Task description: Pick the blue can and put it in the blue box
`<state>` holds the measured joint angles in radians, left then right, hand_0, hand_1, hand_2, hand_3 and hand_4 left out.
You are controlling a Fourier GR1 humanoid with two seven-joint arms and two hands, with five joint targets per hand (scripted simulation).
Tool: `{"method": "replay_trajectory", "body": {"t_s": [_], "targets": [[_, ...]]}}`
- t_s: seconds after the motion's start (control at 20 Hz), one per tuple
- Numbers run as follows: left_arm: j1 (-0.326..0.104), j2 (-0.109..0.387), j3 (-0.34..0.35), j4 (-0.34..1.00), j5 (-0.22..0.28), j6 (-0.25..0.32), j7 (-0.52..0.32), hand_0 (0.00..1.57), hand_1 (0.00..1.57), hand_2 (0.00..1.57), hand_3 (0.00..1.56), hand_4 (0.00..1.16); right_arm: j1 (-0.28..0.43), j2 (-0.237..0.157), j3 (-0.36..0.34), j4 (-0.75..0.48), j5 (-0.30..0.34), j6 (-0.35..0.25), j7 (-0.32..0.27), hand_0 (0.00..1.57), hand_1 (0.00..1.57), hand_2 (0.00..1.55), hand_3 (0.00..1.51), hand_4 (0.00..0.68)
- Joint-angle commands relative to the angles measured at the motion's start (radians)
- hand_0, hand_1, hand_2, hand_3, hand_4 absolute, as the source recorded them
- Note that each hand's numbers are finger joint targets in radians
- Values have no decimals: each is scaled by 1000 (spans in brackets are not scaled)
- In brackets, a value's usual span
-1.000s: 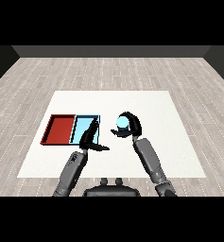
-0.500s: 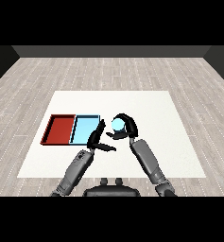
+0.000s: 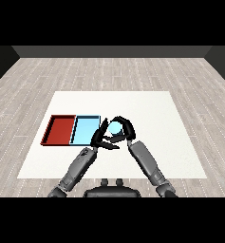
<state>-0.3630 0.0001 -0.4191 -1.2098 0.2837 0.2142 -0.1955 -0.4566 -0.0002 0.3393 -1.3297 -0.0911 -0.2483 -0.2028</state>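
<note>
Fingers of the right hand (image 3: 125,129) curl round one blue can (image 3: 115,127), just right of the blue tray (image 3: 85,130); left hand (image 3: 100,139) open beside it. One red tray (image 3: 61,129) adjoins on the surface (image 3: 152,109).

Two trays (image 3: 61,130), one blue can (image 3: 115,127)

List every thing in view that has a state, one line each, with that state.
Can: held in the right hand, just right of the blue tray, not in it.
Right hand: curled round the can.
Left hand: fingers straight, holding nothing, beside the can.
Blue tray: flat on the table, nothing in it.
Red tray: flat, touching the blue tray, nothing in it.
</note>
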Motion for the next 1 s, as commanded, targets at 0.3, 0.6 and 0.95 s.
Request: {"method": "replay_trajectory", "body": {"t_s": [0.3, 0.6, 0.95], "targets": [[-35, 0, -49, 72, 29, 35, -63, 0, 0, 0, 0, 0, -48, 0, 11, -8, -32, 1, 31, 1463, 1463, 1473, 1423, 616], [-67, 0, -52, 65, 27, 42, -34, 0, 0, 0, 0, 0, -46, 0, 116, -10, -77, -91, 21, 1471, 1471, 1467, 1418, 585], [-79, 0, -38, 159, 66, -4, -159, 0, 0, 0, 0, 0, -61, 0, 157, 5, -83, -104, 17, 1476, 1476, 1452, 1395, 552]]}}
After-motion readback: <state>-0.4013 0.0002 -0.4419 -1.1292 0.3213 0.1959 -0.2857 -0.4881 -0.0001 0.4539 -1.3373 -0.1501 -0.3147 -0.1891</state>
